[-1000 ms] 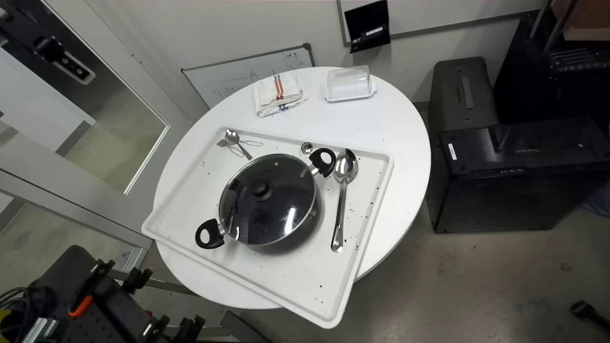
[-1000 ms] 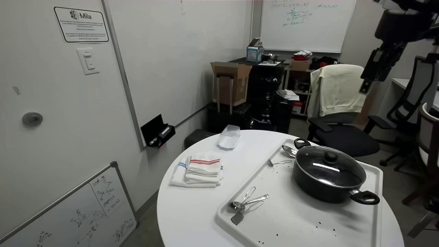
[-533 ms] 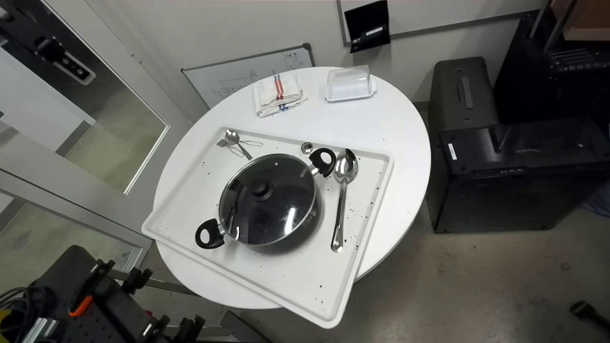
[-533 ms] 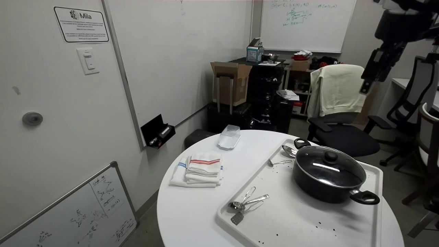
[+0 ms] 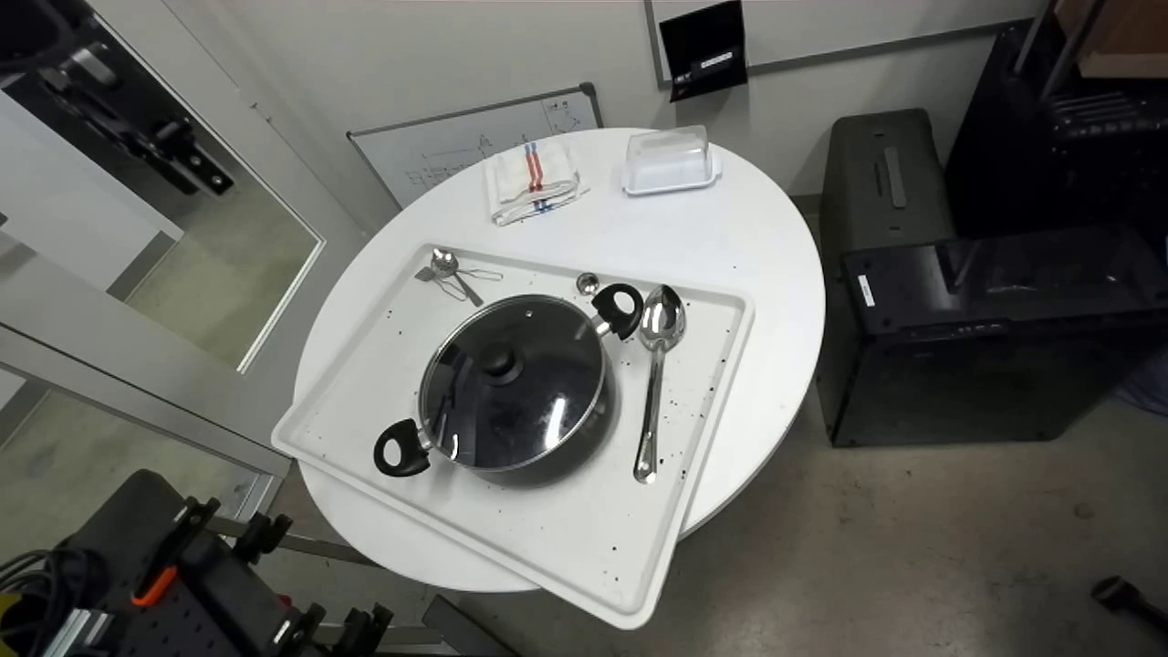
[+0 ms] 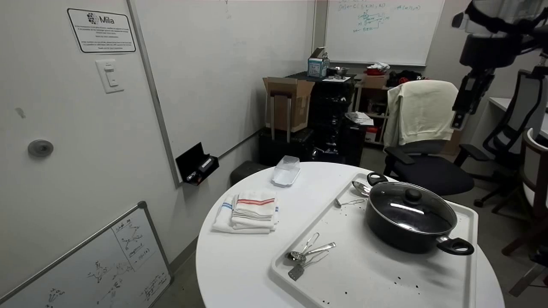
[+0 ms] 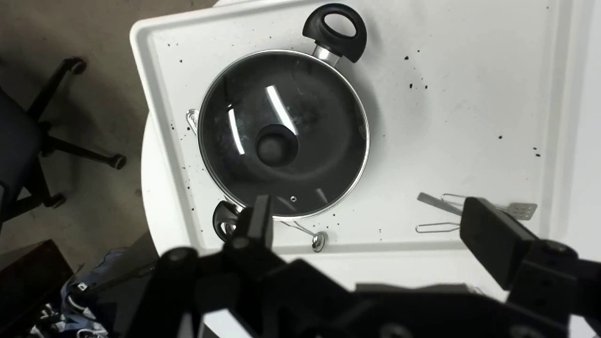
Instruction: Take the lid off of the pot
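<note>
The round glass lid point(image 5: 538, 338) lies on the black pot point(image 5: 589, 443), with its dark knob point(image 5: 498, 359) in the middle. In an exterior view the lid point(image 6: 394, 201) sits level on the pot point(image 6: 385, 226). My gripper point(image 6: 458, 122) hangs in the air well above the pot, apart from it; it also shows at the upper left in an exterior view point(image 5: 214, 178). In the wrist view the gripper's fingers point(image 7: 368, 205) are wide apart with nothing between them. The lid point(image 7: 324, 126) and its knob point(image 7: 277, 145) show beyond and left of the fingers.
The pot stands on a white tray point(image 5: 566, 547) on a round table point(image 5: 766, 274). A large metal spoon point(image 5: 662, 319) lies beside one pot handle. Small utensils point(image 5: 445, 265) lie near a tray corner. Folded towels point(image 5: 534, 178) and a clear-lidded dish point(image 5: 671, 162) stand behind the tray.
My gripper has moved rightward and down in an exterior view, and a little lower in the view showing the chairs, mostly within the last half second. The lid and pot have not moved.
</note>
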Robot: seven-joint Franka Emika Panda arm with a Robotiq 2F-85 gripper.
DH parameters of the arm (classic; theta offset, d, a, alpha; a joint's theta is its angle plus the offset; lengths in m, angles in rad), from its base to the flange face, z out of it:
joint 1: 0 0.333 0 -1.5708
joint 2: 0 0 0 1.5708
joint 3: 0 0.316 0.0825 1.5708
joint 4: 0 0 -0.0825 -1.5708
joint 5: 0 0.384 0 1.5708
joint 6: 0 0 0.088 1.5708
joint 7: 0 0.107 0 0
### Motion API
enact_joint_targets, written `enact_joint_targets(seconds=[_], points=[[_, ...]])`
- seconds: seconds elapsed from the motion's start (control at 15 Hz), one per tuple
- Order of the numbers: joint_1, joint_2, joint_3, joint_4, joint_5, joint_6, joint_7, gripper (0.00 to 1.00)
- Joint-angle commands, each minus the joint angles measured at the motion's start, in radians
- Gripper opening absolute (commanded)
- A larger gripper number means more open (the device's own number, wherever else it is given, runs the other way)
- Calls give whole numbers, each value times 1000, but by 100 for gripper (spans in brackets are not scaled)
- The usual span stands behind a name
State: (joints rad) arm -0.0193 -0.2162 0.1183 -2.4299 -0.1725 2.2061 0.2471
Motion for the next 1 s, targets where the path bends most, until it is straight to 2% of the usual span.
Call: enact_joint_targets(seconds=[0.0, 0.4, 0.93], points=[[6, 77, -50, 39, 34, 0, -85, 100], [-3, 212, -99, 92, 34, 11, -146, 100], [-19, 411, -134, 178, 74, 123, -257, 100]])
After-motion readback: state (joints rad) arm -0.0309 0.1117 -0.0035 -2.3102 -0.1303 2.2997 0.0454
